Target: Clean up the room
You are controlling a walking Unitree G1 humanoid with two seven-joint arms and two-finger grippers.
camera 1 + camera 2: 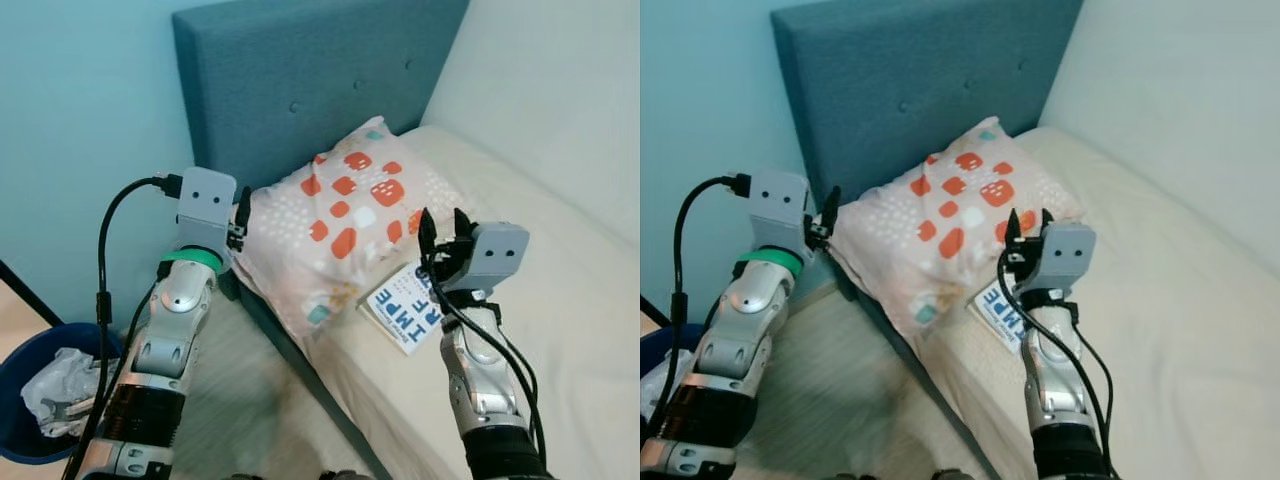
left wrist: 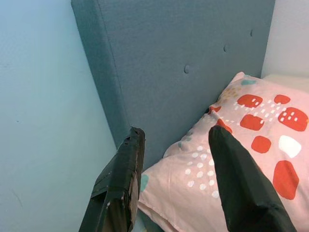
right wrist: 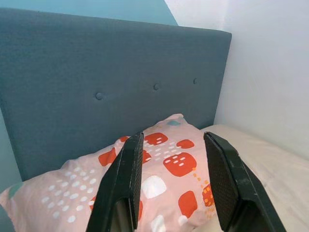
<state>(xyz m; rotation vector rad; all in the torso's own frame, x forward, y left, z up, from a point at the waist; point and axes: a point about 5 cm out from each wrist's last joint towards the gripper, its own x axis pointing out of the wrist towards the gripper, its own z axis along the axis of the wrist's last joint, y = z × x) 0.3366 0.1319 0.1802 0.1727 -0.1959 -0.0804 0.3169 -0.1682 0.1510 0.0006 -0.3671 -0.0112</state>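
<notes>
Pillow, pale pink with orange-red patches and white dots: lay tilted at the head of the bed, upper corner propped on the blue headboard, lower corner overhanging the mattress edge; long axis ran diagonally from that overhanging corner up toward the headboard. Book, white and blue cover with large lettering: lay flat on the mattress just beside the pillow's lower edge, long axis running toward the robot, partly hidden behind the right arm. Left hand: raised at the pillow's outer corner, fingers parted, grasping nothing. Right hand: raised above the book, fingers spread, empty. Blue bin: stood on the floor beside the bed, crumpled paper inside. Risks, as judged: pillow likely to slide off the bed if nudged at the overhanging corner; one-sided pinch likely to drag the cover only; book likely to be knocked by the right arm.
</notes>
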